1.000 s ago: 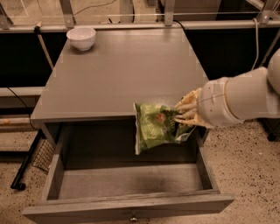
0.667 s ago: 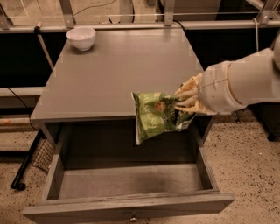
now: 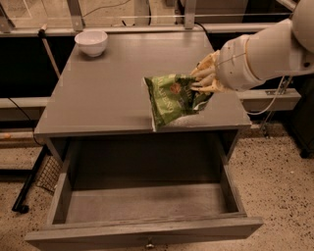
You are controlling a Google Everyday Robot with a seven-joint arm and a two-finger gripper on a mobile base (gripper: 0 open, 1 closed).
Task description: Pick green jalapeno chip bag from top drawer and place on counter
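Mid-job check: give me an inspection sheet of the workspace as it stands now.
Surface: counter, grey and flat.
Job's things: green jalapeno chip bag held above the counter's front right; contact cannot be told. top drawer stands open.
Clutter: white bowl at the counter's back left corner.
Grippers: gripper over the counter's right side, fingers shut on the bag.
Cables: thin cable hanging below the arm, right.
Surroundings: speckled floor; metal posts behind.

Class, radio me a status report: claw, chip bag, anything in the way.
Claw shut on green jalapeno chip bag, over counter, front right. Top drawer open below. White bowl back left, well clear.
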